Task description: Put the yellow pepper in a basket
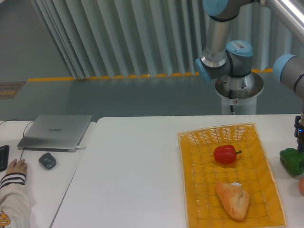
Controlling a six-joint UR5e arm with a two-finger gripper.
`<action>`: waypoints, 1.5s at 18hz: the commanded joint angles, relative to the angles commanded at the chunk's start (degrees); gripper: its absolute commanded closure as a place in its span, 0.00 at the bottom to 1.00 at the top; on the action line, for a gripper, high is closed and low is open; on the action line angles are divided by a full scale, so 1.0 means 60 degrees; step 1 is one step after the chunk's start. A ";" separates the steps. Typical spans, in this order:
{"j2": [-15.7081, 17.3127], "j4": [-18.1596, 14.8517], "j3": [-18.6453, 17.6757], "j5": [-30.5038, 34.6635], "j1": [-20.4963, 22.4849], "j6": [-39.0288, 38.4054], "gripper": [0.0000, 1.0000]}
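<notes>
Wicker basket [190, 180]: yellow-orange, it lies flat on the white counter [133, 166], so you can drop things in from above.
Inside the basket: a red pepper [226, 154] in the upper middle and a bread roll [233, 200] nearer the front; the left half stays bare, which I judge is good room for one more item.
Yellow pepper: you cannot see it anywhere in this view; it may be past the right edge.
Right edge: a green pepper [293, 161] on the counter, and a small orange-red piece [301, 186] below it, cut off.
Arm [223, 47]: it bends out of view at the right.
Fingers: out of the picture, so not possible to say open or closed.
Left side: a laptop [54, 131], a dark mouse [47, 160], a person's hand [16, 167], away from the work.
</notes>
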 joint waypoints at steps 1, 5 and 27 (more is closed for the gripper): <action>0.0000 0.0000 0.0000 0.0000 0.0000 0.0000 0.00; 0.0073 -0.0015 -0.0015 0.0029 -0.0015 0.0087 0.00; 0.0586 0.0701 -0.0469 -0.0732 0.2593 -0.4930 0.00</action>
